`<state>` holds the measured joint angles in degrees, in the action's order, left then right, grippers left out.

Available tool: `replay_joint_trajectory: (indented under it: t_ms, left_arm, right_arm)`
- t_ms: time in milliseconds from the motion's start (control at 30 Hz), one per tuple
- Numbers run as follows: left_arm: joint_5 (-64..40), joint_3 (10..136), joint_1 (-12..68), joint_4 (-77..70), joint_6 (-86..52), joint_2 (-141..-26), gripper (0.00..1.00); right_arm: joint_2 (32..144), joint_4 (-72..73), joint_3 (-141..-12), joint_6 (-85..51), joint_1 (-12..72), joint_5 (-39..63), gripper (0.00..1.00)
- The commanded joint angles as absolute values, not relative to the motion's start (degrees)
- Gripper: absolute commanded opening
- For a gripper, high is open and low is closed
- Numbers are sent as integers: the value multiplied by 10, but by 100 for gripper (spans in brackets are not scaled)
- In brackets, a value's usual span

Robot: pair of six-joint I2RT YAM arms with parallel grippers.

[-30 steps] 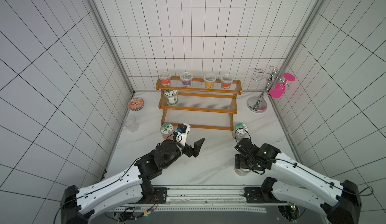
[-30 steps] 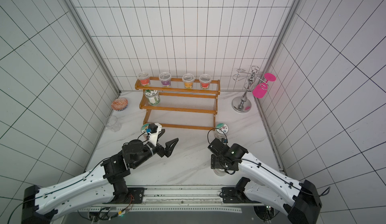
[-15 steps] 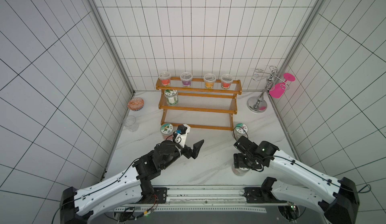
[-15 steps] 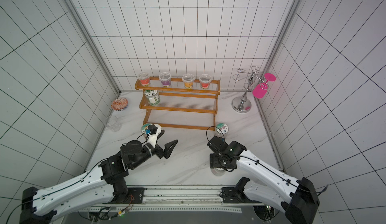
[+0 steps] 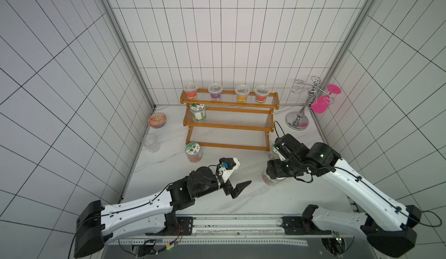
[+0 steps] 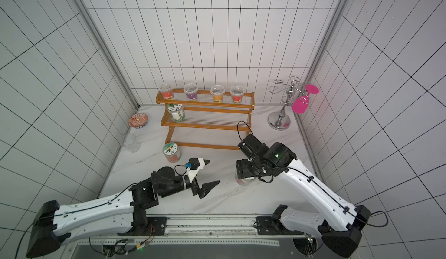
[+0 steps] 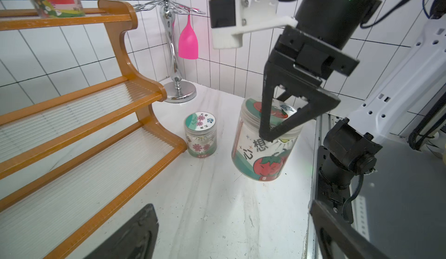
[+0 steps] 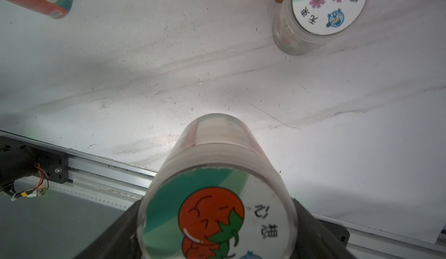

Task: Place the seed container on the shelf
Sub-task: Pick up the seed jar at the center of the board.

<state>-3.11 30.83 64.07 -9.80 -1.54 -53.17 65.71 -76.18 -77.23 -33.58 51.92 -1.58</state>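
Veined marble tabletop (image 5: 253,197); right claw (image 7: 277,117) tight around clear cylindrical jar (image 7: 263,154), left claw (image 6: 209,173) agape.

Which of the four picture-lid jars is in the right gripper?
The tomato-lid jar, tilted in the right gripper. The flower-lid jar and red-labelled jar stand on the table; the fourth jar stands on the shelf's middle tier.

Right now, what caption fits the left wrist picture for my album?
Right gripper clamps the tomato jar at its lid, beside the flower jar and the wooden shelf.
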Motion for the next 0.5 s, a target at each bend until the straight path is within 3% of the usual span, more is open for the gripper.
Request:
replay_joint_trajectory:
  t_ms: [0, 467]
  left_arm:
    - [-91, 310, 643, -156, 18, -560, 99]
    - [-157, 347, 645, -244, 15, -680, 99]
  right_arm:
    - [676, -807, -835, -302, 536, -9, 59]
    - [747, -816, -924, -291, 616, -7, 57]
